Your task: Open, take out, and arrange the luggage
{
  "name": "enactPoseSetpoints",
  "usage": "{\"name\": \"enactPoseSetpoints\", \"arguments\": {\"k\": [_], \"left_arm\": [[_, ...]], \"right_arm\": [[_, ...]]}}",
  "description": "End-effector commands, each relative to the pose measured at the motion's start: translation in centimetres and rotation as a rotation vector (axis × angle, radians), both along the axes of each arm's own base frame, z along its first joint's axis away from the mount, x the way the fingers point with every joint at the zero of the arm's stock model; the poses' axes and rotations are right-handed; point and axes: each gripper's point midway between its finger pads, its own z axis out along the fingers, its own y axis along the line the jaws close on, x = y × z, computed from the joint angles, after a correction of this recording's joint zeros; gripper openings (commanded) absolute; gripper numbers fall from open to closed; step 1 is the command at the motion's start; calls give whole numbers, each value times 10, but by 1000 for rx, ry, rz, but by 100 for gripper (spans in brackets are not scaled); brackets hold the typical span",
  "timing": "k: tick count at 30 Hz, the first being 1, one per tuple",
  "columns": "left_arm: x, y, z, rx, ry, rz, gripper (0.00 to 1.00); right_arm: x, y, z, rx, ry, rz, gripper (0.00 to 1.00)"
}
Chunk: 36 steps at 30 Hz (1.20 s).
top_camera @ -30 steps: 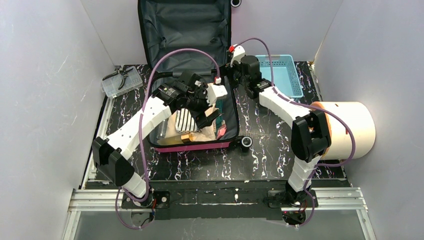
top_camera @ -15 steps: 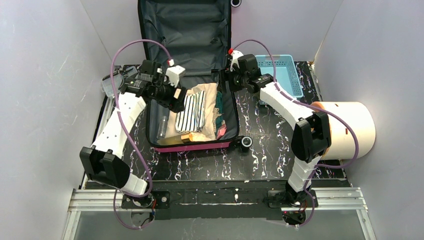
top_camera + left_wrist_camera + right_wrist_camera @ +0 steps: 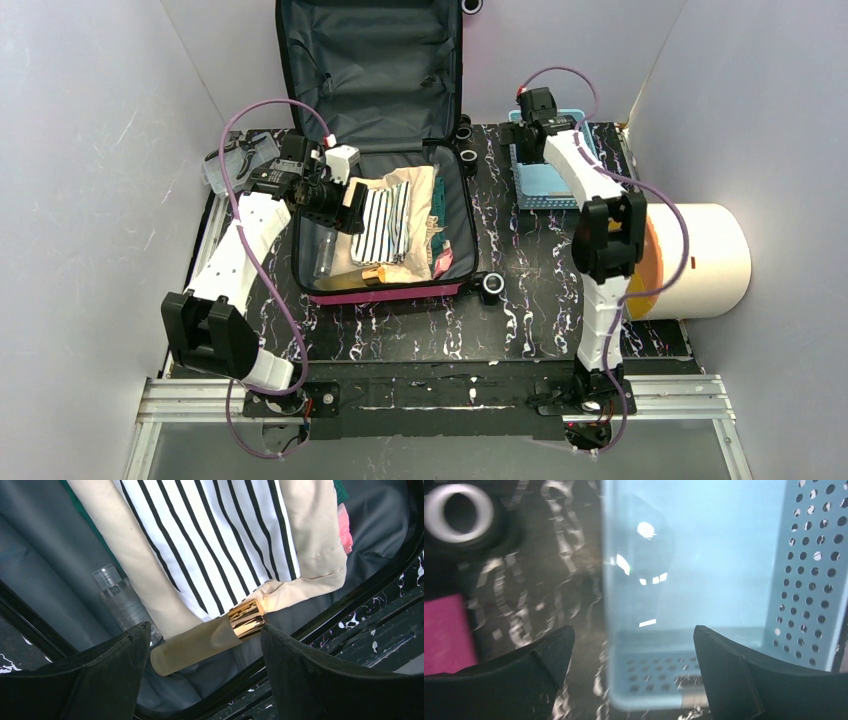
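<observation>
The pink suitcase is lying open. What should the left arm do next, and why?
Probably lower the left gripper and close it on the beige tube with the gold band. The luggage is open with its things not yet taken out, and in the wrist view that tube lies right between the open, empty jaws.

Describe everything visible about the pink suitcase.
The luggage is a small hot-pink hard-shell case with dark grey fabric lining and black wheels. It lies open on the black marbled table, base flat, lid standing up toward the back wall. The base holds a striped cloth on beige fabric, a clear bottle and a gold-banded cream tube. The left gripper hangs open above its near-left part, touching nothing.
</observation>
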Motion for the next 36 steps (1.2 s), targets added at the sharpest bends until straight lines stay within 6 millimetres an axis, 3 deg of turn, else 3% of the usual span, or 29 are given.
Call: {"name": "enactPoseSetpoints", "arguments": {"k": [1, 4, 6, 7, 11, 14, 17, 23, 26, 30, 36], "left_arm": [[-1, 2, 2, 3, -8, -15, 79], [-3, 3, -1, 7, 5, -21, 79], [-3, 3, -1, 4, 6, -23, 79], [-3, 3, -2, 3, 10, -22, 79], [-4, 3, -2, -3, 12, -26, 80], [-5, 1, -2, -13, 15, -30, 80], [-5, 0, -2, -18, 20, -29, 80], [-8, 0, 0, -24, 16, -30, 80], [-9, -1, 1, -30, 19, -31, 80], [-11, -3, 1, -43, 24, -37, 80], [-14, -3, 1, -48, 31, -34, 81]], "right_arm": [[16, -23, -37, -86, 115, -24, 98], [26, -13, -54, -31, 137, -9, 92], [28, -8, -62, -8, 144, -8, 80], [26, -7, -66, -1, 156, -10, 72], [9, 4, -71, 51, 203, -9, 22], [-7, 21, -66, 53, 209, 19, 3], [-33, 40, -63, 32, 230, 48, 1], [-79, 55, -62, 48, 215, -9, 1], [-93, 68, -56, 81, 173, -25, 1], [-109, 62, -49, 30, 131, -92, 1], [-124, 54, -65, 30, 127, -98, 1]]}}
